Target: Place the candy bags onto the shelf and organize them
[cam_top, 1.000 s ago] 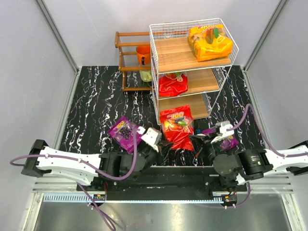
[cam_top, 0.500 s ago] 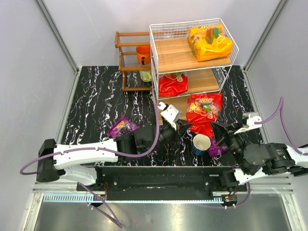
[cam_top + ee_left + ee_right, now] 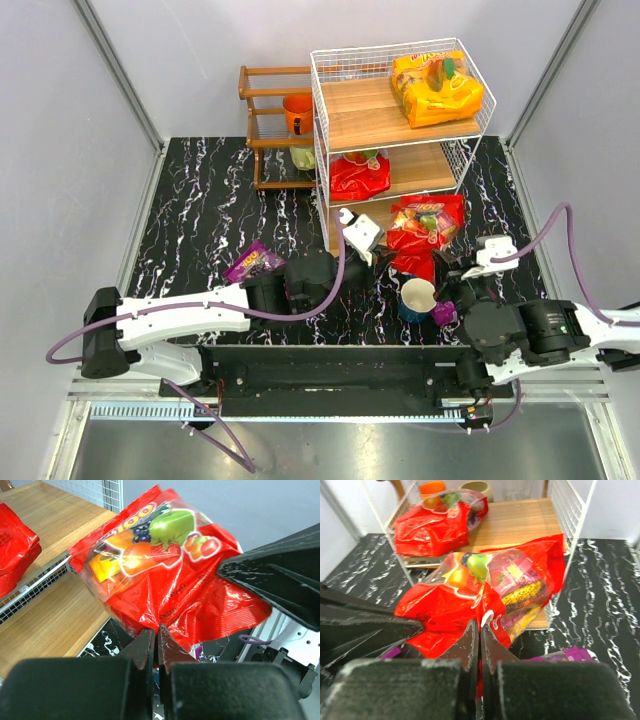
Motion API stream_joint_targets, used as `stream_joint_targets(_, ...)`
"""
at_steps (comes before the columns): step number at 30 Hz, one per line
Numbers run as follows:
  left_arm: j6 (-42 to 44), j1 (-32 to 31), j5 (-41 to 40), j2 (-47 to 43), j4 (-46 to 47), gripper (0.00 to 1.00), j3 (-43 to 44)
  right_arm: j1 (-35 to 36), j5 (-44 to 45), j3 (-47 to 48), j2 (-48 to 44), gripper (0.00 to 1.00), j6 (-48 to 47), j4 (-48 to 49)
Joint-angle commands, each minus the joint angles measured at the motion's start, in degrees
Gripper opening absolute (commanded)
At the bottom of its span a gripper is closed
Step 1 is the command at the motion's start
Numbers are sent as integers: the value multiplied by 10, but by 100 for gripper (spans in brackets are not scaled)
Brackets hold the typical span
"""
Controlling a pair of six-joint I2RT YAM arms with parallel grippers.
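Cup point(image 3: 418, 298) stands in front of the shelf point(image 3: 355, 115)

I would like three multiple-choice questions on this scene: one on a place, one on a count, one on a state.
1. On which tier of the shelf does the orange-yellow bag lie?
A. top
B. middle
C. bottom

2. How many red candy bags are in view?
A. one
B. two
C. three

3. How is the red bag in front of the bottom tier kept up?
A. it hangs from the shelf wire
B. both grippers pinch it
C. only one gripper pinches it

Key:
1 A: it lies on the highest board.
2 B: one is the red bag on the middle tier, the other is in front of the bottom tier.
3 B: the left gripper and the right gripper are each shut on its lower edge.
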Motion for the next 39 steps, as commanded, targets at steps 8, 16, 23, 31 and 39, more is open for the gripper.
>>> stream_joint_targets(8, 41, 14, -17, -4, 25, 0, 52, -420, -341, -17, 82, 0, -170, 273)
stream_joint_targets(16, 36, 24, 40, 4, 28, 0, 74, -443, -356, 47, 97, 0, -217, 296)
stream_joint_targets(23, 29, 23, 79, 51, 37, 0, 116, -443, -314, 69, 52, 0, -263, 266)
stream_joint_targets(31, 76, 34, 104, 121, 6, 0, 227, -444, -298, 72, 50, 0, -305, 279)
stream_joint_targets(39, 98, 88, 146, 154, -16, 0, 271, -474, -334, 62, 75, 0, -320, 311)
